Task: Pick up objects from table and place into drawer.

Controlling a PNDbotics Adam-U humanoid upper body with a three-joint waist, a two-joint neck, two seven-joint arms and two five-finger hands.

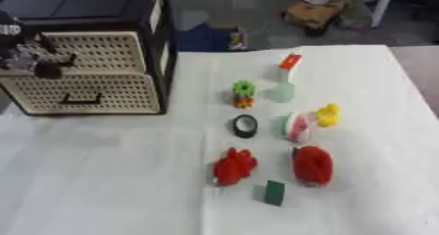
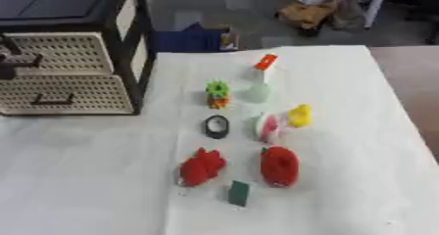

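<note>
The left robot hand (image 1: pixel 30 58) is open at the upper cream mesh drawer (image 1: pixel 99 50), likely to open it for the toys.

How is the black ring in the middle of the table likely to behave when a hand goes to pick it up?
The black ring seems to lie flat, so a nudge would probably slide it. It looks small and hollow, likely light. The left hand is at the drawer unit.

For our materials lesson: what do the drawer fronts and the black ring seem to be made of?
Drawer fronts: probably cream plastic or painted metal, matt, pierced by regular rows of small holes. Black ring: looks like a roll of tape, smooth and slightly glossy; the material stays uncertain.
</note>
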